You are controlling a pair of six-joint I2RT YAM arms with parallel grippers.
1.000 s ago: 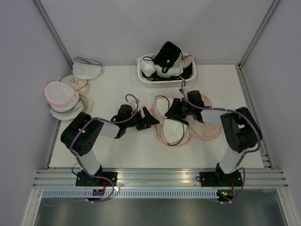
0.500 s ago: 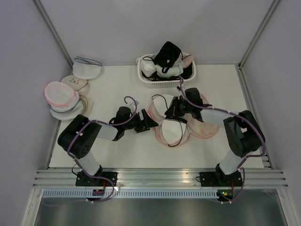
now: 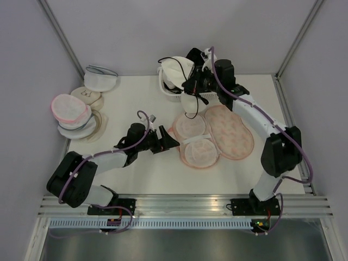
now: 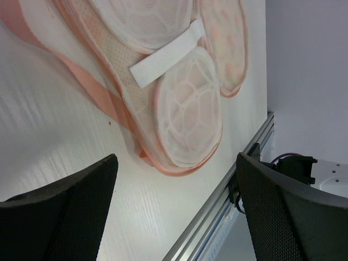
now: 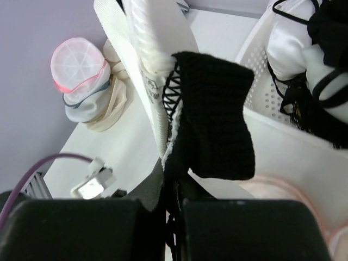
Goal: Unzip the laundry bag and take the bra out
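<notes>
The laundry bag (image 3: 231, 130) lies unzipped and spread flat at mid-table, its floral half on the right and its mesh inner cups (image 3: 194, 140) on the left; the left wrist view shows those cups (image 4: 185, 103) too. My right gripper (image 3: 191, 87) is shut on the whitish bra (image 3: 174, 70), held up in the air at the white basket's near left corner. In the right wrist view the bra (image 5: 157, 65) and its dark band (image 5: 217, 125) hang from the shut right gripper (image 5: 174, 196). My left gripper (image 3: 166, 140) stands open just left of the bag, with nothing between its fingers (image 4: 81, 201).
A white basket (image 3: 171, 97) at the back holds a black bra (image 3: 196, 57) and other garments (image 5: 293, 38). Round mesh bags (image 3: 70, 109) are stacked at the far left, with another (image 3: 100, 79) behind them. The table's metal front rail (image 4: 228, 212) runs well in front of the left gripper.
The right gripper shut on the bra inside the open bag and lifted it up and back toward the basket. The left gripper stayed open beside the bag, and rose a little.
</notes>
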